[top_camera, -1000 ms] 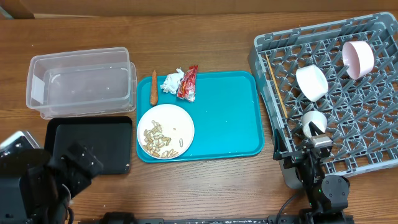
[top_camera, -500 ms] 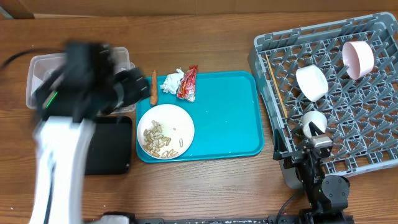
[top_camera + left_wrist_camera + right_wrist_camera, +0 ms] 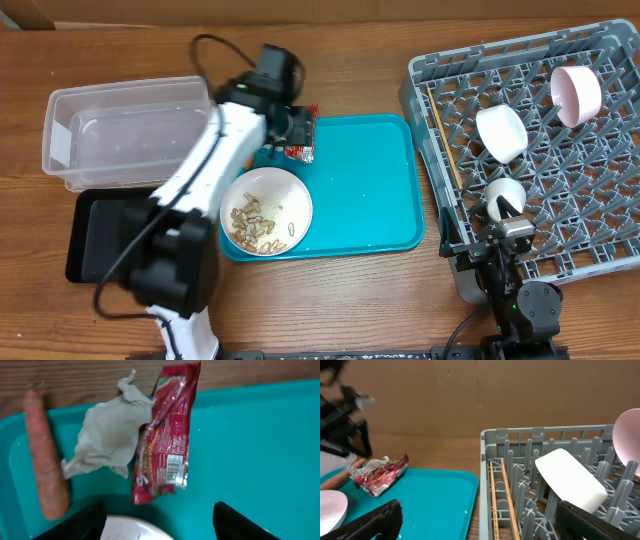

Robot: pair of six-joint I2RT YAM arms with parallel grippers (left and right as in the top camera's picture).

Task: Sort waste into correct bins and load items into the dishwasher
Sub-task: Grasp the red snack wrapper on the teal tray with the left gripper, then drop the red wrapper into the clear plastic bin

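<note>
left arm's moved fast: a sec ago it was parked at the near-left corner, now it's stretched out over the far-left corner of the teal tray (image 3: 370, 200). left gripper (image 3: 160, 525) hangs above the waste w/ fingers spread wide, nothing between them. wrist view looks straight down on the wrapper (image 3: 167, 440), which lies half over the tissue (image 3: 107, 435), both touching. the stick (image 3: 45, 470) is just beside the tissue at the tray edge. wrapper sits most central between the fingers, so prob that's the first pick, but can't rule out the tissue.

nothing on the tray has shifted. plate (image 3: 290, 195) w/ the shells (image 3: 255, 225) is in the same spot, near-left on the tray. tub (image 3: 130, 135) and black tray (image 3: 100, 235) both look empty, so no waste sorted yet.

right gripper (image 3: 475, 520) hasn't budged: parked at the near edge of the rack (image 3: 420, 100), fingers apart, holding nothing. rack already has the chopsticks (image 3: 445, 135), white bowl (image 3: 501, 133), pink bowl (image 3: 576, 95) and cup (image 3: 505, 197).

so dish loading is mostly done bar the plate, and waste sorting is just kicking off. risk: the overlap means a pinch could take wrapper and tissue together.
</note>
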